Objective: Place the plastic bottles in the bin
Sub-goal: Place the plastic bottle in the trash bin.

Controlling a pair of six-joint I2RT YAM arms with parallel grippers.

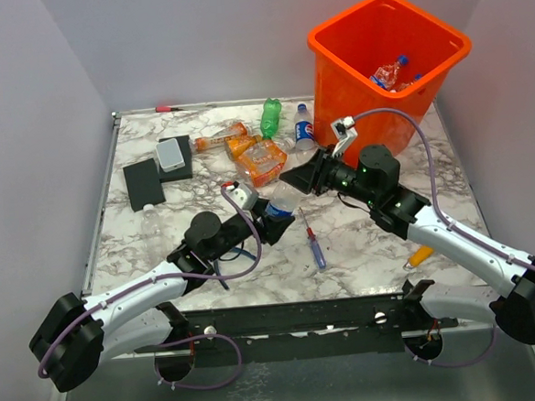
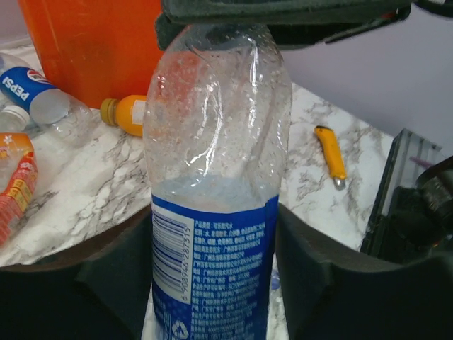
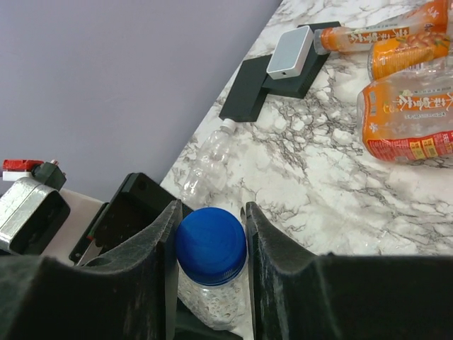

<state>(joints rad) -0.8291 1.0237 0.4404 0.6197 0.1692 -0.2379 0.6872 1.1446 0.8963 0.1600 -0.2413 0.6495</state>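
**Top view, read left to right.** At the left of the marble table [image 1: 363, 249] I see two black pads [image 1: 144, 183]. The farther pad carries a small grey box [image 1: 170, 154]. A clear empty bottle [image 3: 205, 166] lies on its side with its white cap near the closer pad.

Towards the middle, my left gripper [image 1: 273, 209] is clenched on the lower body of a blue-labelled clear bottle [image 2: 212, 212]. Its fingers [image 2: 113, 283] press the label from both sides. My right gripper [image 3: 210, 248] grasps the same bottle at its other end, with its pads tight against the blue cap [image 3: 211, 244]. This bottle therefore spans between the two grippers, tilted, over the middle of the table and well apart from the bin.

Beyond the grippers lie:
- a cluster of orange-labelled bottles [image 1: 251, 156]
- a green bottle [image 1: 271, 118]
- a Pepsi bottle [image 1: 304, 127]

A blue-and-red screwdriver [image 1: 314, 245] lies on the near side of the grippers.

At the far right corner stands the orange bin [image 1: 347, 94], with a few bottles [image 1: 392, 71] already at its bottom. In the left wrist view, an orange bottle with a yellow cap [image 2: 131, 113] lies close to the foot of the bin. A yellow utility knife [image 2: 331, 157] lies on the marble at the near right.
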